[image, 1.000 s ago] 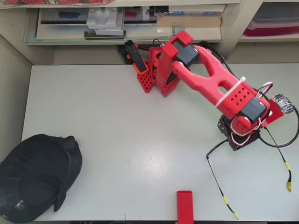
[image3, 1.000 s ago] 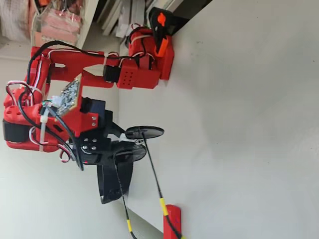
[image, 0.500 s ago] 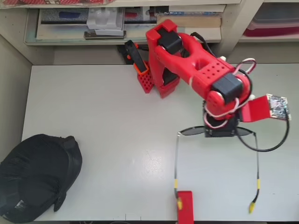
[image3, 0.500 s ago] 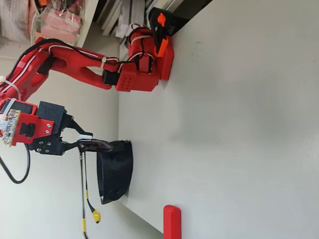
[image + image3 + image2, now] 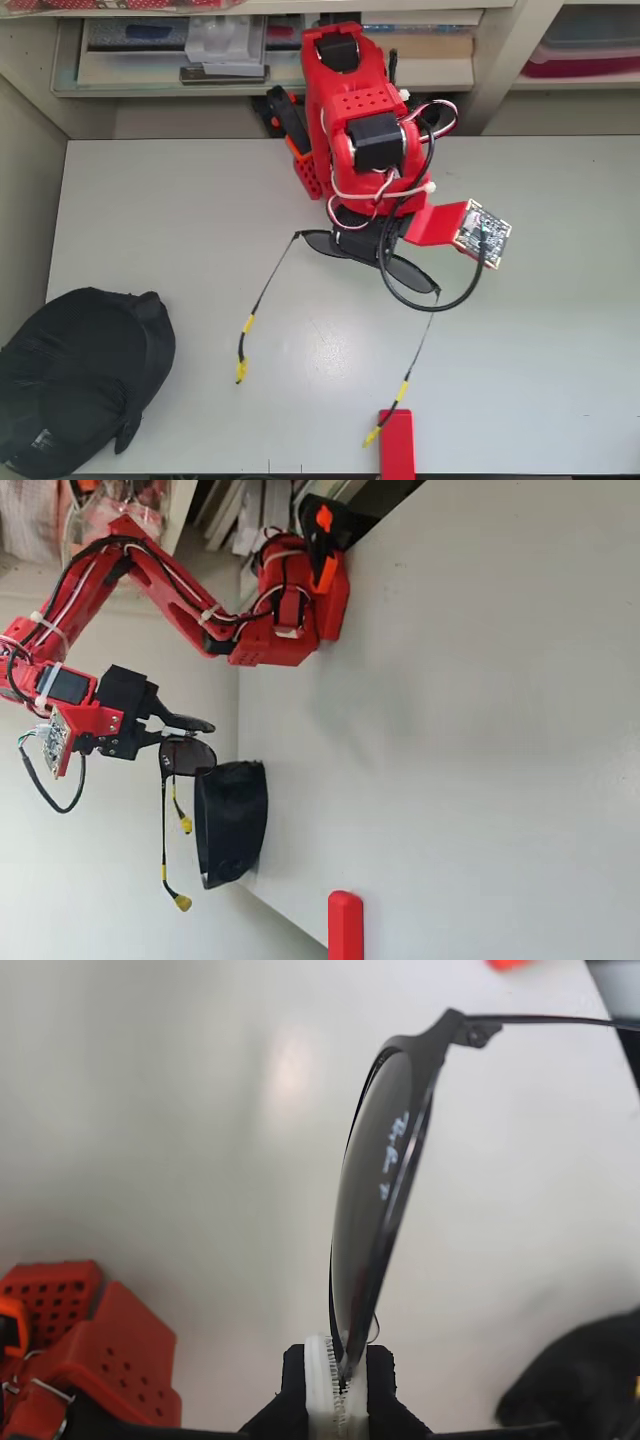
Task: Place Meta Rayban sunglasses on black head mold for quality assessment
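My tool [image 5: 340,1385] is pinched on the thin black wire-frame sunglasses [image 5: 385,1210]. In the wrist view its two white-padded tips meet on the frame's edge at about six o'clock, right beside the near lens, and no gap shows between them. In the overhead view the tool [image 5: 362,243] is mostly hidden under my own red arm [image 5: 352,110], so I go by the wrist view for the grip.

The sunglasses [image 5: 360,255] look light and springy. I judge the wire frame bends easily and the dark oval lenses would smear or scratch under a hard squeeze. The sound place to hold them is the rim by the bridge, where I have them, not a lens face or a slender temple. Held so near one edge, they could pivot in the pads if I swing fast.

They are carried in the air above the white tabletop [image 5: 180,220]; the fixed view shows them [image 5: 185,755] well clear of the surface. Both long temples are open and trail toward six and seven o'clock in the overhead view, ending in yellow tips. Faint white lettering shows on the near lens.

The large matte-black head mold [image 5: 75,380] sits at about eight o'clock, well apart, at the tabletop's corner. A small red block [image 5: 396,440] lies at six o'clock near the edge.
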You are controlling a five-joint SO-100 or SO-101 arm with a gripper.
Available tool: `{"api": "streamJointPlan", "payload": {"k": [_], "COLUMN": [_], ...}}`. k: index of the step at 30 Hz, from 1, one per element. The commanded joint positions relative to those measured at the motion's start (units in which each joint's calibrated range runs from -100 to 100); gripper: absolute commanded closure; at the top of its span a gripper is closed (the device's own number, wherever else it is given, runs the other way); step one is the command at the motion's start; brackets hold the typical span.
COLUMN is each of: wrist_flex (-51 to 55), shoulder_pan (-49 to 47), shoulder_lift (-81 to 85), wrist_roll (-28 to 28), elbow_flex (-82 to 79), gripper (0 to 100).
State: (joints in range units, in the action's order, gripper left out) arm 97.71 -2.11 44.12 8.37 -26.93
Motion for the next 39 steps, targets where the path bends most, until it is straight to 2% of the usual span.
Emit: {"api": "streamJointPlan", "payload": {"k": [1,7,10,18,25,32,39], "wrist_flex": [0.21,-10.18,-10.78,-10.87,-16.32,-19.00,-24.72], "shoulder_pan": [14.42,34.09,41.77,54.56,60.38,61.53,62.76], "shoulder_lift": [2.32,-0.80,-2.83,-14.30,-14.38,-0.38,22.73], "wrist_roll": [-1.43,-9.81,-12.81,-20.81,-28.48,-28.48,-28.36], "elbow_flex": [0.54,1.18,0.36,0.36,-2.01,-16.29,-37.04], "gripper": [100,100,100,100,100,100,100]}}
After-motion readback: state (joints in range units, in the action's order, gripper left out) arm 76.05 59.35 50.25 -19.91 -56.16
